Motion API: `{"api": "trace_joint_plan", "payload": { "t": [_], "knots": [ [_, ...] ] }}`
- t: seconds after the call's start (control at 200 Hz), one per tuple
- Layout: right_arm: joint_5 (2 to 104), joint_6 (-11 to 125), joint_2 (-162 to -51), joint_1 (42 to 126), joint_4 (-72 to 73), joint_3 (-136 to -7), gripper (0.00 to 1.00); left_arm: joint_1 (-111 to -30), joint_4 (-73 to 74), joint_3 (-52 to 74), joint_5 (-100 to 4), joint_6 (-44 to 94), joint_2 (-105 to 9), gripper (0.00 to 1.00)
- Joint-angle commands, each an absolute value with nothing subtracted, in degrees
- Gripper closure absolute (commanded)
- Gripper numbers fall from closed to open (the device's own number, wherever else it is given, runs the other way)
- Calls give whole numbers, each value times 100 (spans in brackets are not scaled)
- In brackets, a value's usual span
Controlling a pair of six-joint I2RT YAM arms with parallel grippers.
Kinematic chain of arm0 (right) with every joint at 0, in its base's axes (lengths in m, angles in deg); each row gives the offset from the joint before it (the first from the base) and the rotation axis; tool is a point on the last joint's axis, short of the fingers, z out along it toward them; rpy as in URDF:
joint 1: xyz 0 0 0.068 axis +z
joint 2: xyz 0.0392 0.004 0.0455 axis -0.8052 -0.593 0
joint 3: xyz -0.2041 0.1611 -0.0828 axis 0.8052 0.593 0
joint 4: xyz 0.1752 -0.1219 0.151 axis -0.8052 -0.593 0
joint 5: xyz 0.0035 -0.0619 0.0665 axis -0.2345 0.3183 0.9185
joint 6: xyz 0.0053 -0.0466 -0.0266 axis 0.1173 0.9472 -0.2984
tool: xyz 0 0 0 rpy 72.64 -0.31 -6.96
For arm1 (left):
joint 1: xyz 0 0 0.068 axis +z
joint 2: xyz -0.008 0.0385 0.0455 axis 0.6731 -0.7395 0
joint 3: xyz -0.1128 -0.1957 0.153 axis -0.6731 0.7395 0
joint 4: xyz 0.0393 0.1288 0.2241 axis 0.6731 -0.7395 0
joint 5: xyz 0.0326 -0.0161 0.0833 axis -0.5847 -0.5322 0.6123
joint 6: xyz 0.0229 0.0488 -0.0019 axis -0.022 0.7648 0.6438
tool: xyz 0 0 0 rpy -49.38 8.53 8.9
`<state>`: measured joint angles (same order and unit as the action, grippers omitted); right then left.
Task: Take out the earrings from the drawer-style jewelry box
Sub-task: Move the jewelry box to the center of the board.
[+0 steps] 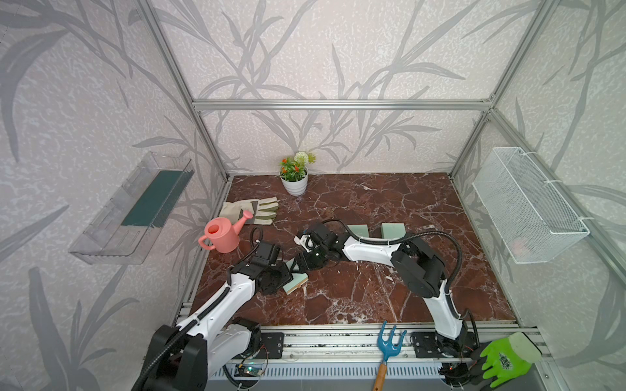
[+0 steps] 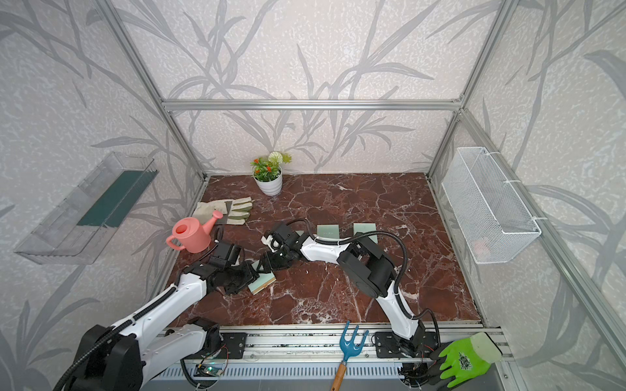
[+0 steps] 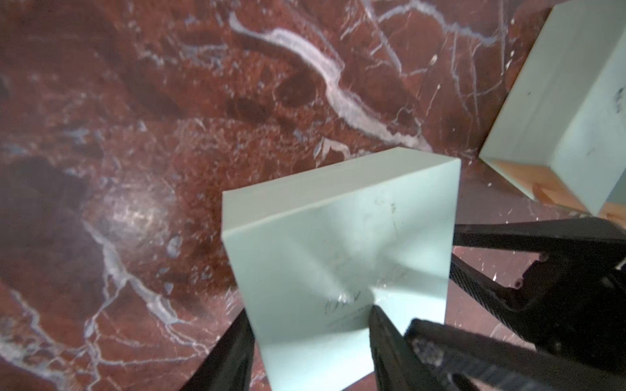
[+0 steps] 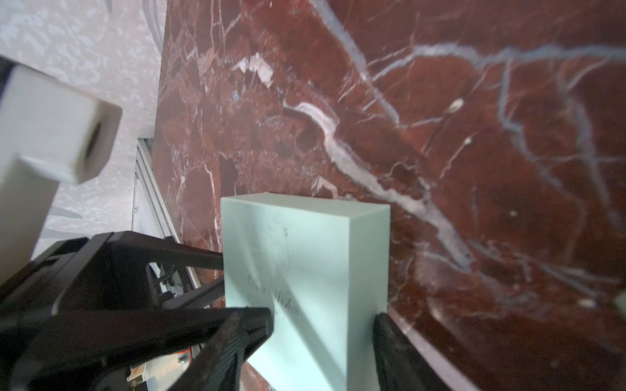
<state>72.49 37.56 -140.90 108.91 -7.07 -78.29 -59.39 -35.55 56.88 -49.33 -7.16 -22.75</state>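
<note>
**Two arms, one box.** A mint-green jewelry box (image 1: 297, 280) is held between two robot arms on the robot's left side of a red marble tabletop (image 1: 372, 291), as shown in both top views. The left gripper (image 3: 310, 318) is clamped on one end of the box, with a finger set on either side. The right gripper (image 4: 323, 316) is closed on the opposite end, one fingertip (image 4: 257, 321) placed beside the script lettering on the broad face. Whether the box rests on the tabletop or is lifted clear cannot be told.

No drawer is seen pulled out and the earrings are not visible anywhere, so they are judged to be shut inside. Two more mint-green boxes (image 1: 358, 230) are seen behind the right arm, well apart from the held one.

The box is judged to be light and made of thin card. In the left wrist view, creases are seen running across its face toward the fingertip, a sign that the wall gives under pressure. Its smooth faces are likely to be slippery.

The sleeve is best taken near its edges, where the walls are stiffest, and squeezed only lightly, since a crushed sleeve could jam the drawer. The drawer is best drawn by its end. The earrings, tiny and light, are expected to scatter if the box is tipped, so it should be kept level.
</note>
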Motion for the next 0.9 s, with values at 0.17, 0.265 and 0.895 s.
{"api": "trace_joint_plan", "payload": {
  "t": [0.17,0.265,0.895],
  "knots": [
    [7579,3365,-13205,11349,277,-6736,40,-6910,-3120,5966,-5267,-930,-2047,47],
    [7446,3381,-12988,11355,288,-6478,40,-7346,-2881,5921,-5169,-1023,-2333,47],
    [6748,3538,-11379,10905,-128,-5276,34,-9173,-4201,4787,-3265,-1511,-2126,45]
  ]
}}
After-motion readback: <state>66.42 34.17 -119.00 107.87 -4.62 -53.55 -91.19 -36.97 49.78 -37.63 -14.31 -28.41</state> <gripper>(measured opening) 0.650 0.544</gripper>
